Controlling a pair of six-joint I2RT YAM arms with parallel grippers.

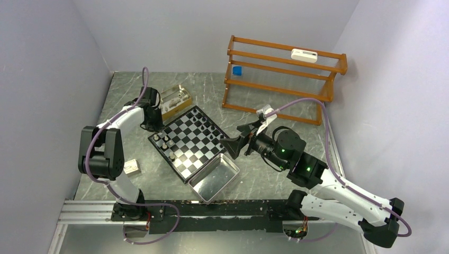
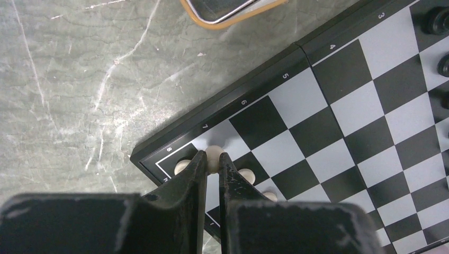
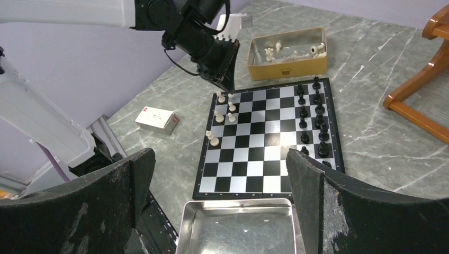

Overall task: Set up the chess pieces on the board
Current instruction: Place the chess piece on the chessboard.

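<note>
The board (image 1: pixel 204 153) lies at an angle in the middle of the table. My left gripper (image 2: pixel 213 159) is shut on a white chess piece (image 2: pixel 214 153) at the board's corner (image 2: pixel 159 153), near the rim numbers 7 and 8. Whether the piece touches the board cannot be told. Other white pieces (image 2: pixel 246 173) stand right beside it; in the right wrist view several white pieces (image 3: pixel 218 116) stand along that side and black pieces (image 3: pixel 317 114) line the opposite side. My right gripper (image 3: pixel 219 159) hangs open and empty above the metal tray (image 3: pixel 238 233).
A gold box (image 1: pixel 176 100) with loose white pieces (image 3: pixel 291 53) sits behind the board, close to the left arm. The shiny tray (image 1: pixel 214 178) touches the board's near corner. A wooden rack (image 1: pixel 280 79) stands back right, a small white box (image 1: pixel 131 168) front left.
</note>
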